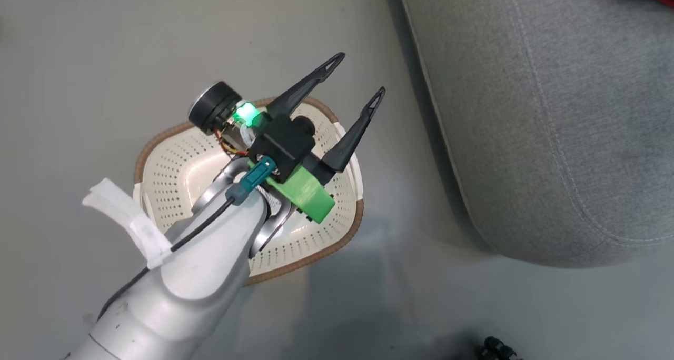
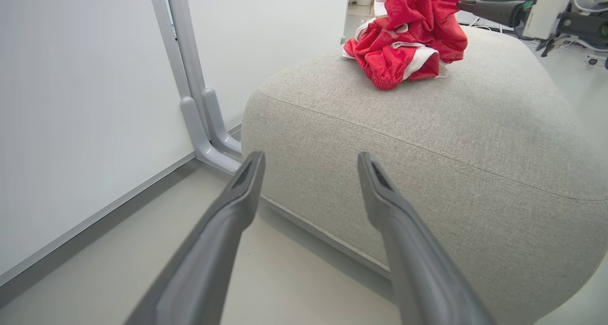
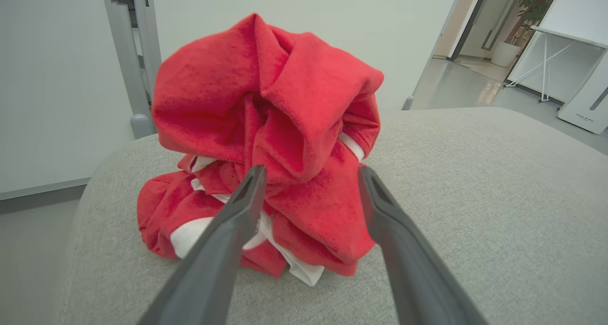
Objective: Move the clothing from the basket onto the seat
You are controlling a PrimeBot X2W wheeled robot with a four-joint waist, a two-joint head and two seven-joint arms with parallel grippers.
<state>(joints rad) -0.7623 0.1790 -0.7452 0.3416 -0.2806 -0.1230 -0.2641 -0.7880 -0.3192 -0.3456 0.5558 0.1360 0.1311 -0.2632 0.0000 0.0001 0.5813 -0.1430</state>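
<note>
One crumpled heap of fuzzy red clothing (image 3: 266,139) tops the rounded seat (image 3: 475,196).

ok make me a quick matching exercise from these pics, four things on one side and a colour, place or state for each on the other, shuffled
Things:
1. clothing
2. basket
3. seat
4. left end effector

Descriptions:
a. grey and upholstered
b. red and white, heaped on the seat
c. open, above the basket
d. cream with a brown rim, standing on the floor

Pairs: 1-b, 2-d, 3-a, 4-c
</note>
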